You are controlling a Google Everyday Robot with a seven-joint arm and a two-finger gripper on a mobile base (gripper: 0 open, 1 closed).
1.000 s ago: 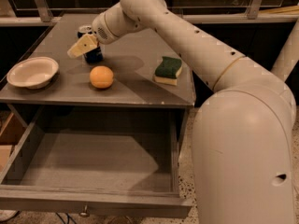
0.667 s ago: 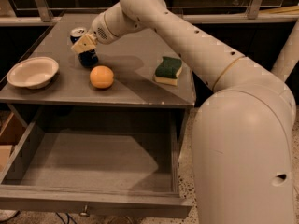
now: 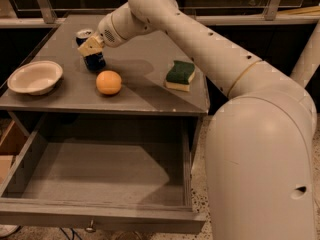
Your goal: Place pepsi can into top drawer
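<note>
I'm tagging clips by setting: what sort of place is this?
Probably a kitchen-style test area: a bowl, sponge and orange sit on a grey table, with the end effector at the pepsi can.

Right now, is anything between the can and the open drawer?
The gripper is at the can, toward the back left of the table. The orange sits just in front of the can, on the side toward the drawer, so a low straight path forward would likely meet it. The drawer stands open below.
</note>
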